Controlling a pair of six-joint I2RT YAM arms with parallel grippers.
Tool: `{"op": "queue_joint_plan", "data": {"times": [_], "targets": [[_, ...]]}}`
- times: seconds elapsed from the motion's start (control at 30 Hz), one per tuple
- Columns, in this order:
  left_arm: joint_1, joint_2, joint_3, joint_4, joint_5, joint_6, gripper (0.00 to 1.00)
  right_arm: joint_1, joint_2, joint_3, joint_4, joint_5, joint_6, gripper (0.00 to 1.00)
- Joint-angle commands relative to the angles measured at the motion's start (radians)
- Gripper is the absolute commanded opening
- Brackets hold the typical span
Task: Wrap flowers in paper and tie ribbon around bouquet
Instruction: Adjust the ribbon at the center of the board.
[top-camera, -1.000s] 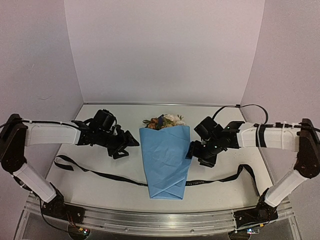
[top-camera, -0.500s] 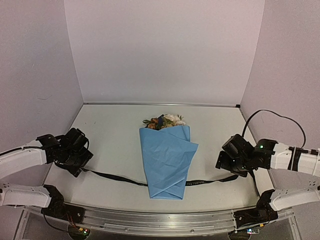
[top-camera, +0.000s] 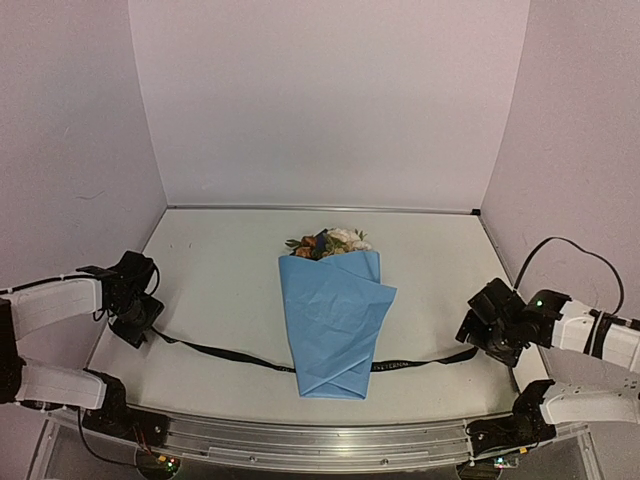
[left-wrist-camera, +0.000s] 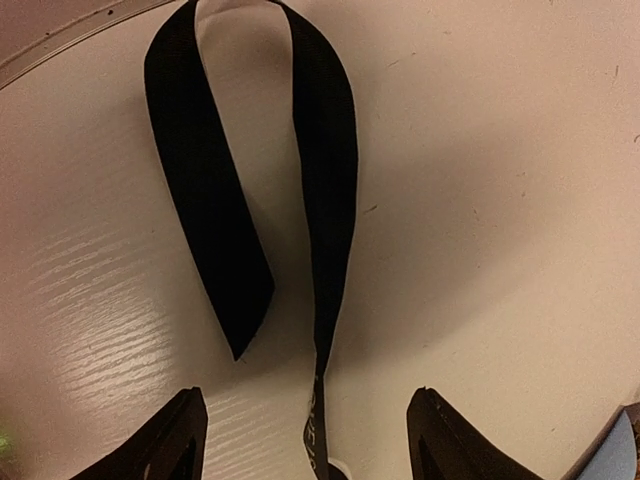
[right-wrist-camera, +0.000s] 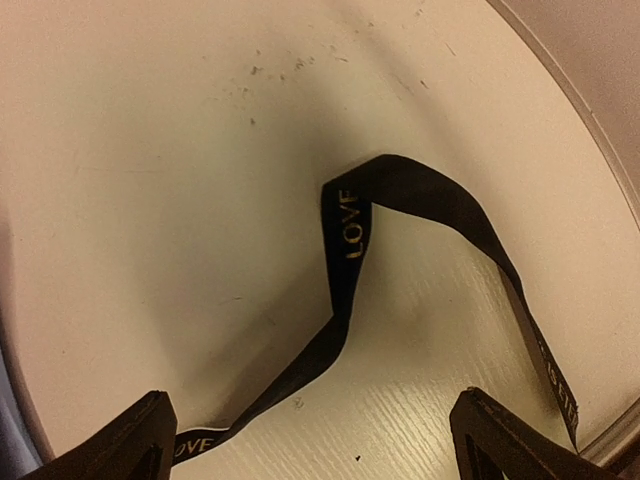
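The black ribbon (left-wrist-camera: 330, 200) lies on the pale table (left-wrist-camera: 500, 200) in a narrow loop, its bend at twelve o'clock close to the table's edge. One limb runs down toward seven o'clock and ends in a slanted cut tip. The other drops toward six o'clock with faint lettering on it and passes through the left gripper (left-wrist-camera: 312, 440), whose two dark fingers (left-wrist-camera: 175, 445) stand wide apart at the bottom edge, clear of the ribbon on either side. A sliver of light blue paper (left-wrist-camera: 612, 455) shows in the corner at five o'clock.
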Motion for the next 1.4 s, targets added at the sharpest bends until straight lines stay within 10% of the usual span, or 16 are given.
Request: {"op": "queue_joint_plan", "data": {"times": [0.0,0.77,1.1,1.37], "targets": [[0.05,0.047,-0.008,0.122,0.049,0.11,0.67,-0.059,0.027,-0.01,-0.015,-0.085,0.01,0.98],[0.081,0.185,-0.01,0.203,0.069,0.105,0.51,-0.131,0.251,-0.071,0.206,-0.109,0.116,0.81],[0.094,0.245,-0.016,0.26,0.09,0.123,0.26,-0.136,0.344,-0.074,0.246,-0.112,0.176,0.66],[0.122,0.279,-0.008,0.344,0.142,0.167,0.0,-0.15,0.403,-0.032,0.247,-0.082,0.177,0.22]]}}
